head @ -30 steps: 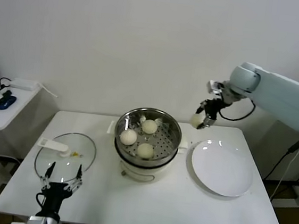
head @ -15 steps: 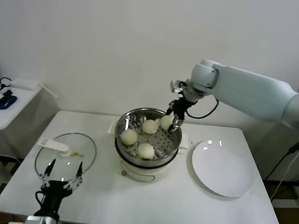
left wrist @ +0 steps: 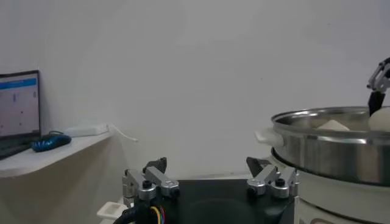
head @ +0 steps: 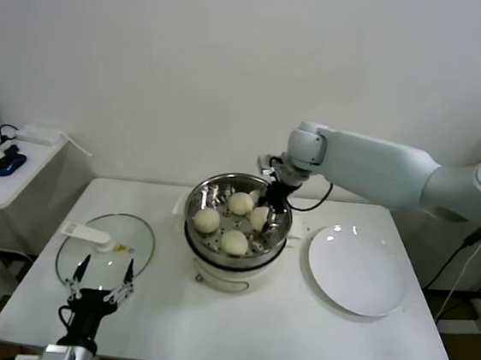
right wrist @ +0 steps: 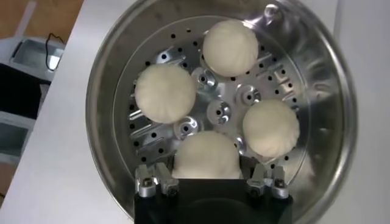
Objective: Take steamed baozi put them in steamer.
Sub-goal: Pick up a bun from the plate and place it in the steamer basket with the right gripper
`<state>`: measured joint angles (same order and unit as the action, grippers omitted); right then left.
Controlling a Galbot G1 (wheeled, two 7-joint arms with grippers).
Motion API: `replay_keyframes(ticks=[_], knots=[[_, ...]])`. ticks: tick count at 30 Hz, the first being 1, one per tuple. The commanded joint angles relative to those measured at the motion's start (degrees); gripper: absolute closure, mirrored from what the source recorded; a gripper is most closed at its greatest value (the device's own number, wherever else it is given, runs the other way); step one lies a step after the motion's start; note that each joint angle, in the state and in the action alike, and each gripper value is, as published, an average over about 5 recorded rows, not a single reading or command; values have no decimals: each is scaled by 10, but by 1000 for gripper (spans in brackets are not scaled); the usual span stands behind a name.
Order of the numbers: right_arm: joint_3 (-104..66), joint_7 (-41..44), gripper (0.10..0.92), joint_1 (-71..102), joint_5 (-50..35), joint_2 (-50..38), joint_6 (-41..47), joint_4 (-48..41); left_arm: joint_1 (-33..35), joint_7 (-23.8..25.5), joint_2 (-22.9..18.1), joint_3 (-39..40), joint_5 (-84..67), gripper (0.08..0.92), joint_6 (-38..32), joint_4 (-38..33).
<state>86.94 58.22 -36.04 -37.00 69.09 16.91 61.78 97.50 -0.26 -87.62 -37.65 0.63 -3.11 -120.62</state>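
The steamer (head: 207, 250) stands mid-table, a shiny steel pot on a cream base. Three baozi lie on its perforated tray (head: 240, 202) (head: 207, 220) (head: 234, 243). My right gripper (head: 267, 209) reaches down inside the pot's right side, shut on the fourth baozi (head: 258, 218). In the right wrist view the held baozi (right wrist: 206, 155) sits between my fingers (right wrist: 152, 182), low over the tray (right wrist: 219, 112), beside the three others (right wrist: 230, 47) (right wrist: 165, 93) (right wrist: 271, 126). My left gripper (head: 101, 279) (left wrist: 207, 167) is open and empty at the front left; the steamer (left wrist: 329, 152) shows in its view.
An empty white plate (head: 357, 271) lies right of the steamer. A glass lid (head: 127, 237) with a white handle (head: 86, 233) lies at the front left, just beyond my left gripper. A side table with a blue mouse (head: 8, 162) stands at the far left.
My right gripper carried the baozi leftward from above the plate's side, over the steamer rim, and lowered it into the pot. The left arm has not moved.
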Motion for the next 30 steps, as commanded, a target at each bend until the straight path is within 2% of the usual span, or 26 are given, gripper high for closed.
replay_keyframes(ticks=[1, 21, 24, 30], knots=[[5, -3, 319, 26, 15, 10, 0, -13, -2, 0, -2, 3, 0, 177, 1, 3], [0, -5, 309, 36, 24, 12, -3, -24, -7, 0, -1, 4, 0, 177, 4, 5], [-4, -6, 293, 36, 23, 11, -5, -25, -7, 0, -1, 4, 0, 177, 4, 5], [-12, -2, 212, 26, 14, 9, -8, -25, -9, 0, -1, 3, 1, 177, 5, 5]])
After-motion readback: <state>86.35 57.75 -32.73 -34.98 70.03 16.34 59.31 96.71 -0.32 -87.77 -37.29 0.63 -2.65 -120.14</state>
